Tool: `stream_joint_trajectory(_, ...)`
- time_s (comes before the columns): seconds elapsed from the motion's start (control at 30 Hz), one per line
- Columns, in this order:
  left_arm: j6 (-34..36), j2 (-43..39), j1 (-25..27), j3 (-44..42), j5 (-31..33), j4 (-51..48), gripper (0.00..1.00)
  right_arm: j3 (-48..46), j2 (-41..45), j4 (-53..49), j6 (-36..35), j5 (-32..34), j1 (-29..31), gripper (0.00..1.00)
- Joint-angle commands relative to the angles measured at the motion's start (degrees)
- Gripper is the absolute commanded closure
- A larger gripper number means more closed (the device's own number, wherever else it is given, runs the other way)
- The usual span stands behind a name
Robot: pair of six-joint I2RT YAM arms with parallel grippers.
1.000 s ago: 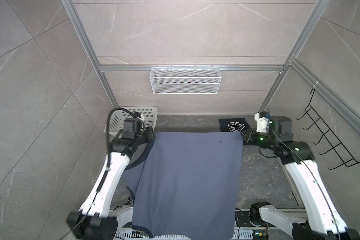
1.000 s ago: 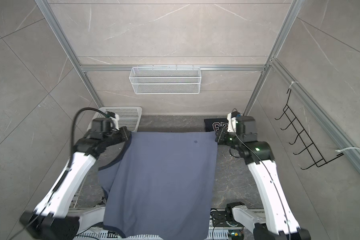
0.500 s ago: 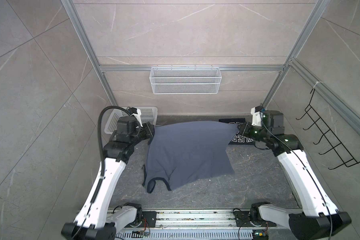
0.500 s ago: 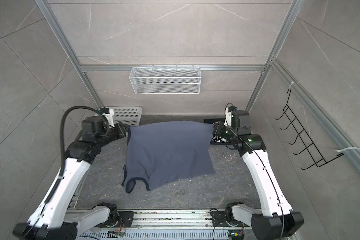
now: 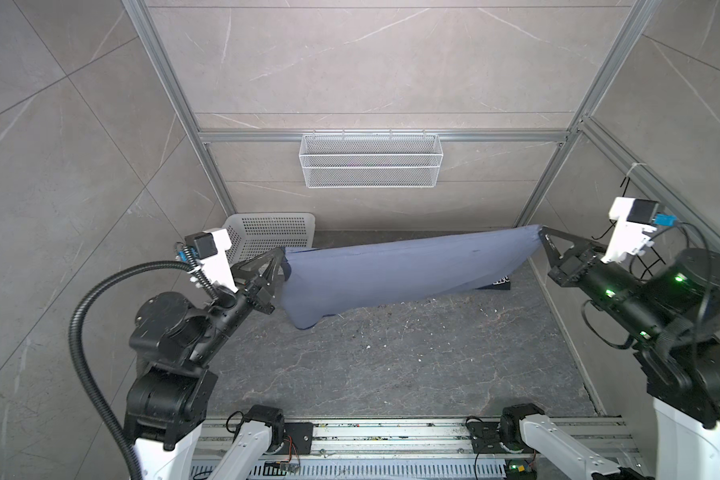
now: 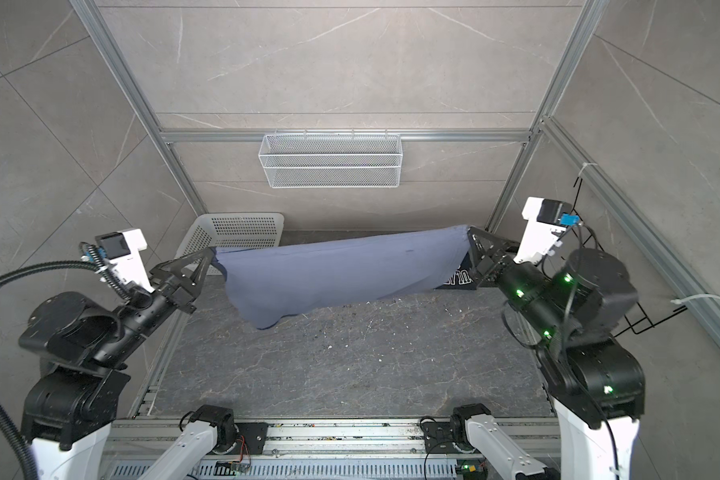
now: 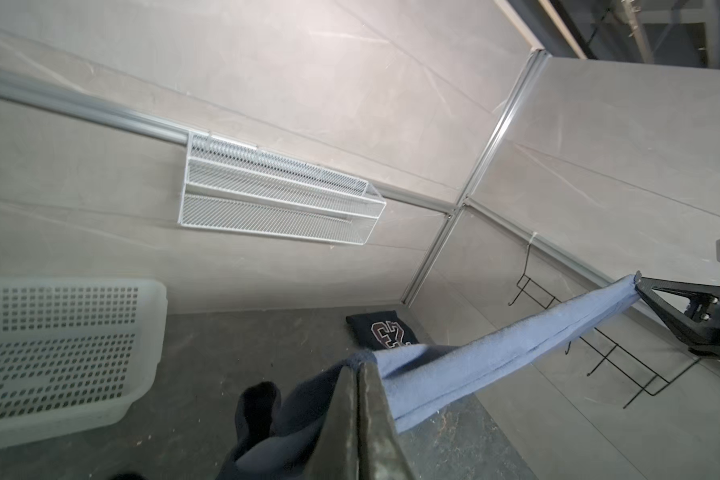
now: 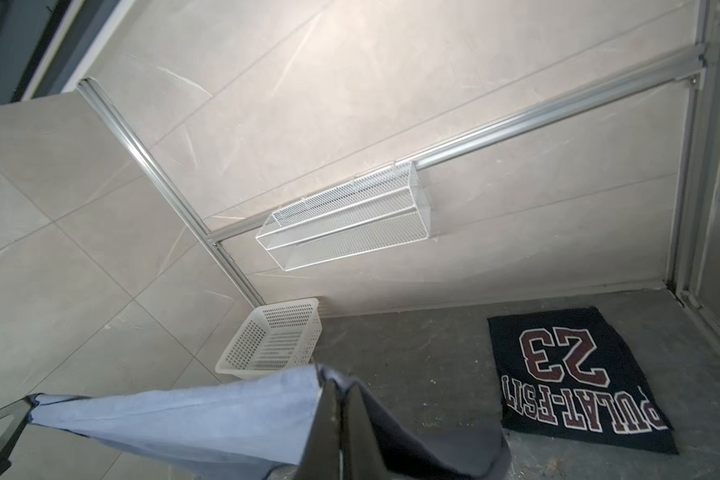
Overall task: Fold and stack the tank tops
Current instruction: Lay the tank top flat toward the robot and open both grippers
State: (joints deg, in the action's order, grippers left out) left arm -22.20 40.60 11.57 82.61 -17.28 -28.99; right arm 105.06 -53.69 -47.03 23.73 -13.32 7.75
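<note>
Your slate blue-grey tank top (image 5: 391, 274) hangs stretched between both arms, its long axis running side to side across the back of the surface (image 5: 391, 365). The left tool (image 5: 285, 251) is pinched shut on one end and the right tool (image 5: 540, 235) on the other. The folded navy "23" tank top (image 8: 566, 374) lies flat in the back right corner, just below the right-hand end. Your right arm is the nearer one, so I judge the stack goes that way.
</note>
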Motion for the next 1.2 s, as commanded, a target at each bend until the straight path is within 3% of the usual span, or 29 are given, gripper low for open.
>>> stream_joint_trajectory(0.0, 2.16, -2.03, -0.23, 3.60, -1.51, 1.40, 1.00, 2.84, 0.59, -2.97, -1.05, -1.30, -0.06, 1.00)
stream_joint_trajectory(0.17, 2.29, 1.58, -0.29, 3.03, 1.68, -0.01, 1.00, 0.29, -0.82, -2.69, -1.03, 1.34, -0.03, 1.00)
stream_joint_trajectory(0.4, 1.31, 13.93, -0.26, -2.21, 8.39, -3.36, 1.00, -12.83, -6.85, 4.99, -0.20, 0.84, -0.10, 1.00)
stream_joint_trajectory(0.6, -1.00, 31.31, -0.31, -7.00, 12.99, -2.27, 1.00, -24.20, -20.87, 15.16, 1.41, -1.29, -0.08, 1.00)
stream_joint_trajectory(0.77, -2.97, 48.05, -0.38, -2.74, 16.76, -4.20, 1.00, -22.84, -38.41, 20.86, 2.00, -2.63, 0.04, 1.00)
stream_joint_trajectory(0.8, -3.10, 50.86, -0.38, -1.28, 17.27, -4.23, 0.98, -21.39, -41.50, 20.75, 2.19, -2.23, 0.04, 1.00)
stream_joint_trajectory(0.83, -3.12, 54.30, -0.39, 0.62, 17.62, -4.34, 0.92, -19.34, -44.84, 20.49, 2.41, -1.79, -0.01, 0.93)
stream_joint_trajectory(0.93, -3.09, 64.10, -0.41, 9.42, 19.84, -7.96, 0.62, -12.26, -52.63, 18.00, 2.29, 0.68, -0.02, 0.58)
stream_joint_trajectory(1.0, -3.74, 69.54, -0.54, 16.48, 22.74, -13.19, 0.42, -10.42, -54.07, 17.04, 2.44, 7.24, 0.29, 0.38)
stream_joint_trajectory(1.07, -4.44, 70.92, -0.52, 20.97, 25.71, -17.75, 0.33, -7.62, -54.03, 12.36, 1.61, 9.52, 0.07, 0.33)
stream_joint_trajectory(1.17, -5.22, 65.56, -0.37, 18.66, 27.80, -16.45, 0.25, -8.86, -49.98, 9.17, -0.57, 12.58, 1.62, 0.29)
